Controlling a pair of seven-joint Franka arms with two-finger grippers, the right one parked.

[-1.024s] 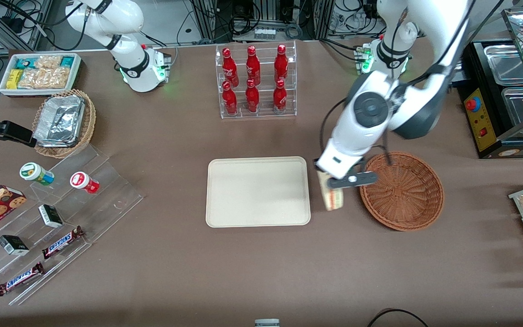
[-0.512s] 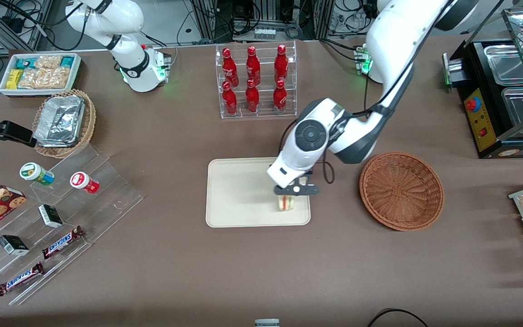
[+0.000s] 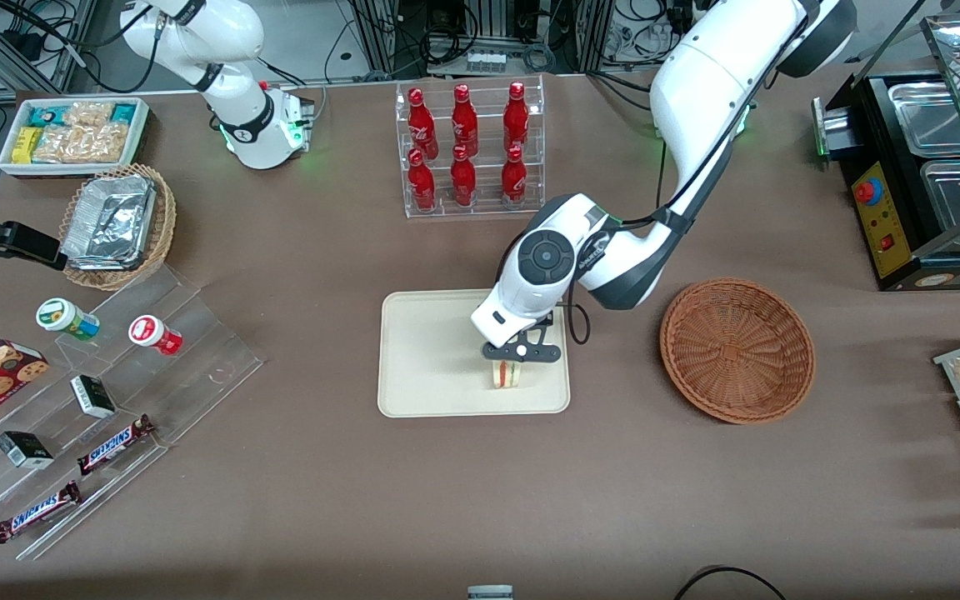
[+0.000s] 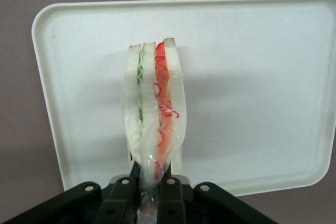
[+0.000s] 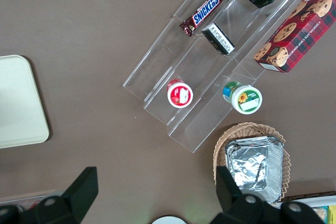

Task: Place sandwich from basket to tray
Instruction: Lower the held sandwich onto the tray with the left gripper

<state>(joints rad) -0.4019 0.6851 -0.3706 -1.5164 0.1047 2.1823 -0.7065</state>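
Tray on surface, bare apart from the load above it. Gripper over tray's basket-side end, jaws clamped on sandwich wrapper, wedge hanging just above tray. Basket empty. Transfer mostly done; lowering and release remaining.

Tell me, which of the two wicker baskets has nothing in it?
The reddish-brown basket beside the tray. The lighter tan basket holds foil trays. The end effector grips the sandwich.

"SNICKERS": two bars on the clear stepped rack, counter's parked-arm end. "CHOCOLATE CHIP COOKIES": red tartan box beside them.
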